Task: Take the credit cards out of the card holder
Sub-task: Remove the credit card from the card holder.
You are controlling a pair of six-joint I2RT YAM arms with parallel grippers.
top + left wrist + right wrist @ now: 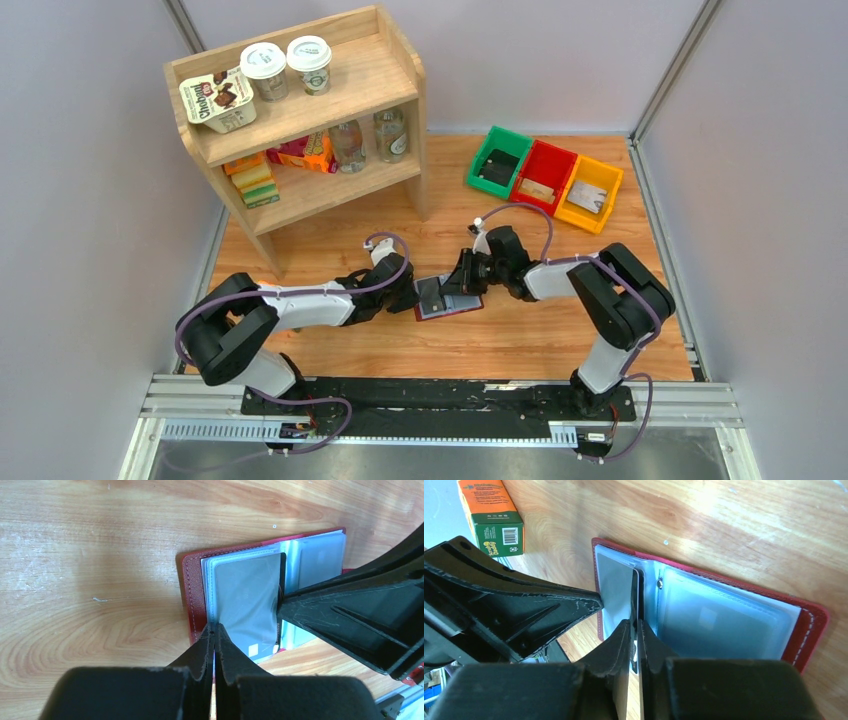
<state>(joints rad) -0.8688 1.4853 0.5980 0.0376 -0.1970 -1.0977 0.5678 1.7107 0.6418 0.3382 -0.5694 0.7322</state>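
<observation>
On the wooden table, the maroon card holder is laid open between both arms.
Only the wrist views reveal white stitching and glossy grey sleeves; the left gripper is pressed shut at a sleeve edge, the right gripper is narrowed onto the thin black card.

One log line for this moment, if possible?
card holder open on table | left gripper shut on card holder | right gripper shut on black card
</observation>
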